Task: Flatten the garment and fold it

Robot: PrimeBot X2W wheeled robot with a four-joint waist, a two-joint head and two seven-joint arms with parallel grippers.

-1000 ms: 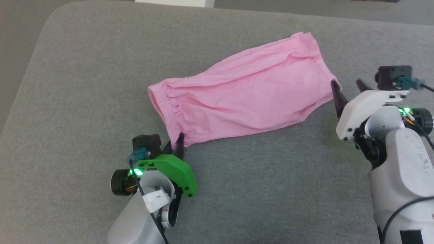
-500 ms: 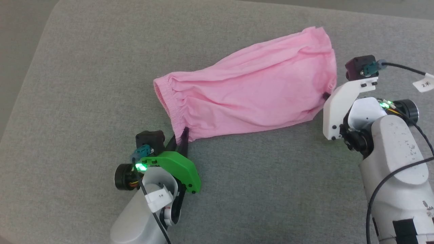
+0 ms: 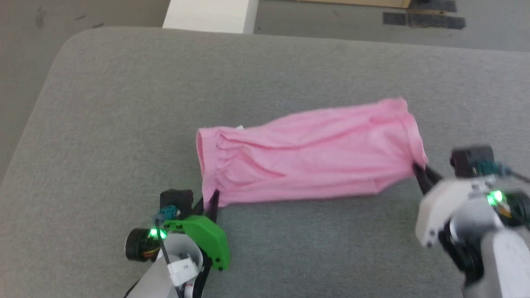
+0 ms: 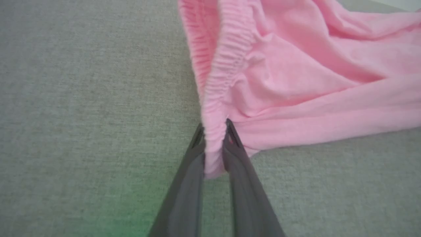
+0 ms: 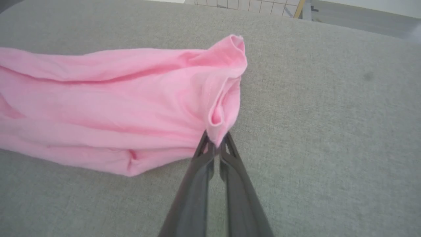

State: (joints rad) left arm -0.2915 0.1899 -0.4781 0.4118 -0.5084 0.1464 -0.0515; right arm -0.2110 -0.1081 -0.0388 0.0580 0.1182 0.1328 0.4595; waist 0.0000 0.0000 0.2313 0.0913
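Note:
The pink garment (image 3: pixel 306 159) lies stretched across the grey cushion, its gathered elastic hem (image 4: pixel 227 62) at the left end and a small white tag (image 3: pixel 239 127) at its top left edge. My left gripper (image 3: pixel 212 198) is shut on the near corner of that elastic hem, the band pinched between the two dark fingers (image 4: pixel 213 126). My right gripper (image 3: pixel 417 169) is shut on the near corner of the garment's right end, where a fold of fabric (image 5: pixel 215 136) sits clamped in its tips. The cloth (image 5: pixel 105 98) is pulled long and creased between the two grips.
The grey cushion (image 3: pixel 124 103) runs wide on all sides, with rounded edges at the far left. Beyond its far edge are bare floor, a white block (image 3: pixel 209 16) and dark tape marks (image 3: pixel 424 20).
My right gripper went from open beside the garment's right end to shut on its corner. The garment now lies nearer and more stretched out; the head view has also shifted.

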